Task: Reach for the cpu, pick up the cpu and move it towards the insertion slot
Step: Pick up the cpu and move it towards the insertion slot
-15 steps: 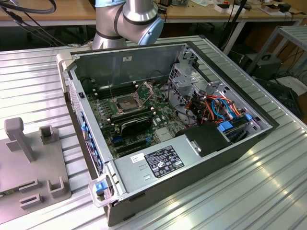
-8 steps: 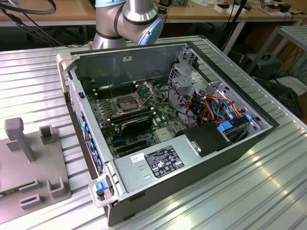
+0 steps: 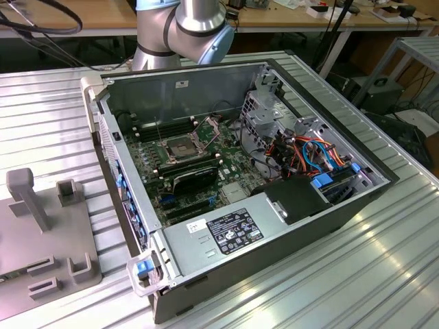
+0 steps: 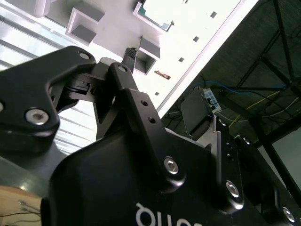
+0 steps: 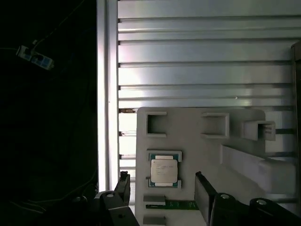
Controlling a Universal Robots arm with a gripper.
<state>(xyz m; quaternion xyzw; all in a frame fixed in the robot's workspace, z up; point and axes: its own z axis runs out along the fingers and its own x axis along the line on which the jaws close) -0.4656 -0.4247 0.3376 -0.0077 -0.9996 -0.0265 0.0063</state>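
Since the cpu point(image 5: 163, 170) is a thin, stiff, light chip — likely fragile on its contact face — I judge its two opposite edges the place to grip. It sits flat in a nest on the grey fixture point(image 5: 188, 127), seen between the fingers of the gripper point(image 5: 160, 177), which stand wide apart and hold nothing; wrist points down at the fixture. Exterior view: fixture at left, slot point(image 3: 180, 147) in the open case point(image 3: 185, 92) to its right, well apart.

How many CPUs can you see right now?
1. The cpu lies seated on the grey fixture plate. The insertion slot in the case looks empty.
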